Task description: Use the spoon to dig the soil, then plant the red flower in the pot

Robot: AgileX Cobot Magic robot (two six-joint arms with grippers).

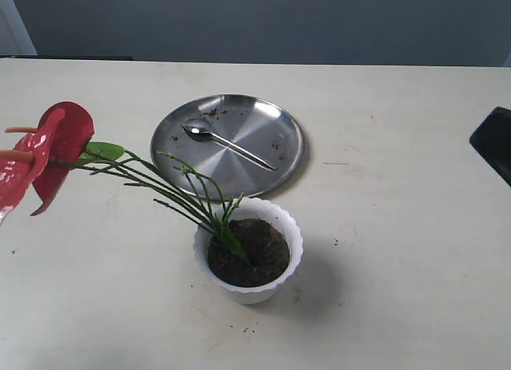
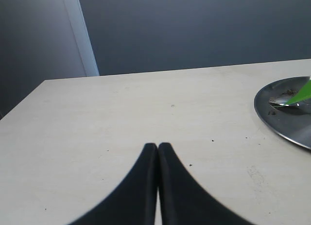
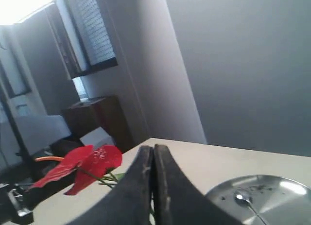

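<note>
The bench [image 1: 399,250] is the biggest thing before me, pale cream and flecked with a few dark crumbs near the pot. I take the pot as my landmark.

Behind the pot, near it but apart, lies the round steel plate [image 1: 263,166], wider than the pot, with bits of earth scattered on its face.

The red flower [image 1: 56,150] stands planted in the pot, its thin green stems rising out of the earth and leaning far over to the pot's left, so the two glossy red blooms and the green leaf hang well out past the rim, above the bench.

The pot [image 1: 271,288] itself is white with a wavy rim and stands upright on the bench.

Inside it the soil [image 1: 263,258] is dark and crumbly, filling it almost to the rim, with the stems entering at the middle.

The spoon [image 1: 227,144] lies on the plate behind the pot, bowl to the left, handle running to the right and toward the pot.

My left pincer [image 2: 157,149] has its two black fingers pressed together with nothing between them, over bare bench, with the plate's edge off to one side.

My right pincer [image 3: 152,152] is likewise closed on nothing, raised above the bench, with the blooms and the plate in its sight.
</note>
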